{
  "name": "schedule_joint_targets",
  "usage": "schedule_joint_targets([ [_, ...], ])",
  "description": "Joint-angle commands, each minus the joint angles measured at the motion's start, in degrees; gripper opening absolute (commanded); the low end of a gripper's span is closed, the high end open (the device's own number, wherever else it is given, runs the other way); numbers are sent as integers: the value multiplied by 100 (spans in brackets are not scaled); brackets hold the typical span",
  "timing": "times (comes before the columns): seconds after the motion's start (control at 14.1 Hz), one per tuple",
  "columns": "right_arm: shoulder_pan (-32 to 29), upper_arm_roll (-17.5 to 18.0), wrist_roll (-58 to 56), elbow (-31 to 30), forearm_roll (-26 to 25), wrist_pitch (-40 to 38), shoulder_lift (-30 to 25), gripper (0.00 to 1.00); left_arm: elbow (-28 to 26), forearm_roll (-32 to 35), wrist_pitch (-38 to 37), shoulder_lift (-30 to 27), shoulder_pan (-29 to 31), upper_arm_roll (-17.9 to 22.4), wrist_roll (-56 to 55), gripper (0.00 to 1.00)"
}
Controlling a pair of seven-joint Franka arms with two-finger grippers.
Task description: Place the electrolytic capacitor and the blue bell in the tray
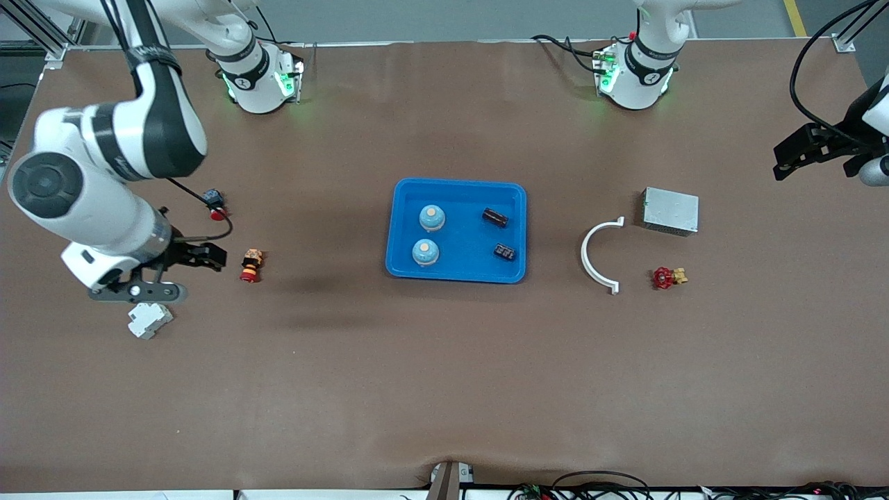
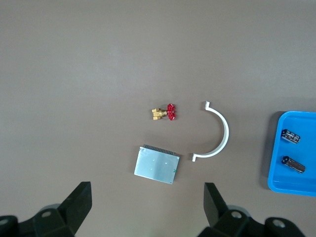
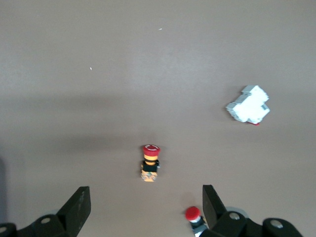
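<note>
A shallow bright-blue rectangular plastic tray (image 1: 515, 208) with rounded corners and a raised rim is seen mid-bench. Two pale-blue domed bells (image 1: 431, 217) (image 1: 425, 252) with tan tops are stood upright in its half toward the right arm's end. Two dark cylindrical electrolytic capacitors (image 1: 495, 217) (image 1: 504, 251) are laid on their sides in the half toward the left arm's end, apart from each other.

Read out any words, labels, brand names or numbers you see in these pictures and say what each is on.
No text reads clearly.
Small dark print on the white arm bases: too small to read.
Two black cylindrical capacitors in the bright-blue plastic tray: pale markings, unreadable.
Grey metal box, white plastic module: no legible label.
Left gripper and right gripper hang open, unmarked.
</note>
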Motion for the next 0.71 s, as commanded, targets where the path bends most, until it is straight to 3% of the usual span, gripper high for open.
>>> schedule_joint_targets([
  [0.0, -249, 90, -434, -220, 57, -161, -505, 100, -66, -30, -53, -90, 2, 9, 68, 100],
  [0.64, -759, 72, -567, -185, 57, -363, -919, 100, -92, -30, -53, -63, -7, 9, 68, 100],
])
